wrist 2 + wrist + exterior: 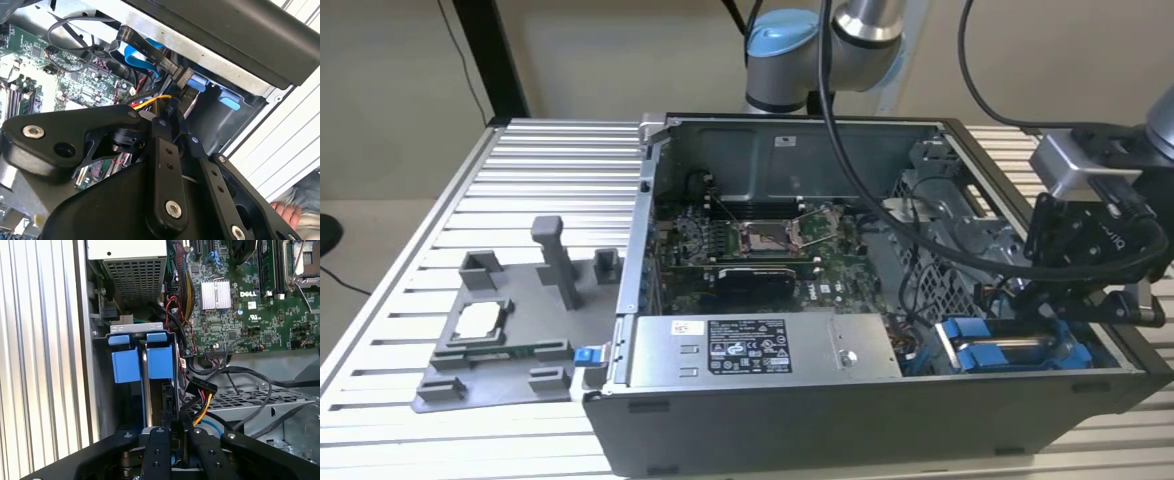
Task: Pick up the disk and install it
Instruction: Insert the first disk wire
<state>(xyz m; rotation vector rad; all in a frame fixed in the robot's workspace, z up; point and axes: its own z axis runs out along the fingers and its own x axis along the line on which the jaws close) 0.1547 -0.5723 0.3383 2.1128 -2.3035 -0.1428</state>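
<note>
The disk (160,362) stands on edge in the drive bay at the case's front corner on the exterior view's right, with its blue carrier bracket (1001,355) showing. My gripper (176,432) reaches down into that bay from above, and its black fingers are drawn close together, next to the disk. In the second wrist view the gripper (172,107) points into the same corner, beside yellow and black cables. In the exterior view the gripper (1034,305) hangs just over the blue bracket. The disk's lower part is hidden inside the bay.
A second blue carrier (125,365) sits beside the disk. Power cables (200,395) crowd the bay. The grey power supply box (747,345) and motherboard (761,240) fill the case. A grey fixture (507,340) carries a small chip. A person's hand (287,212) rests beyond the case.
</note>
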